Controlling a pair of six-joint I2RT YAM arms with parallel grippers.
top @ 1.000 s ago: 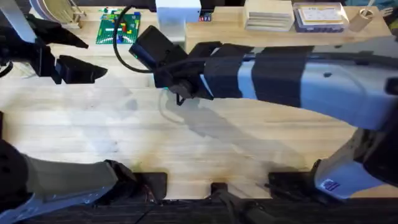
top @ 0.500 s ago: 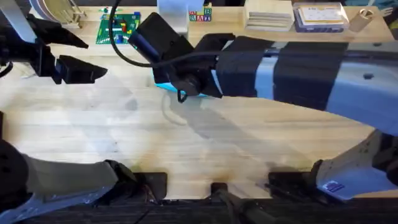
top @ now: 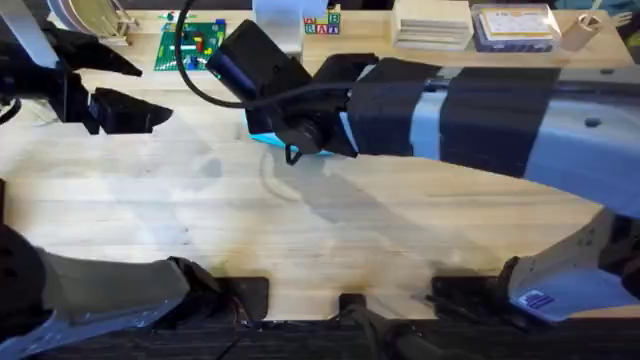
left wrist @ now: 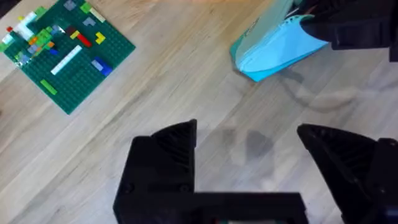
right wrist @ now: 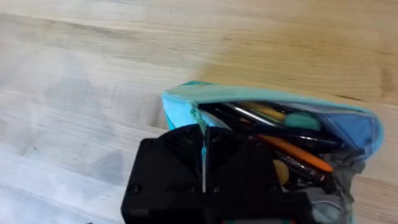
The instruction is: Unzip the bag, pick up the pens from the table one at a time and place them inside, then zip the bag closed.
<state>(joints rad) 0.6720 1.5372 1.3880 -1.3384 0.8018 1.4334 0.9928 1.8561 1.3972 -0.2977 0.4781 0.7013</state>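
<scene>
The light blue bag [top: 262,138] lies on the table [top: 300,230] at the back middle, mostly under my right arm. In the right wrist view the bag [right wrist: 354,127] gapes open, and dark pens [right wrist: 273,130] lie inside it among orange and teal things. My right gripper [right wrist: 204,168] is shut at the bag's open zipper edge; overhead, the right gripper [top: 290,150] sits at the bag's near side. My left gripper [top: 155,93] hovers open at the back left, holding nothing. From the left wrist, the bag [left wrist: 280,50] lies beyond the left gripper [left wrist: 245,134].
A green Lego baseplate [top: 190,45] with loose bricks lies at the back left, near my left gripper. Boxes and a clear container [top: 515,25] line the back edge. My right arm [top: 480,120] spans the table's right half. Bare wood lies in front of the bag.
A second ago my right arm rose a little, uncovering more of the blue bag. Nothing has moved in the last half second. The left arm stayed still.
</scene>
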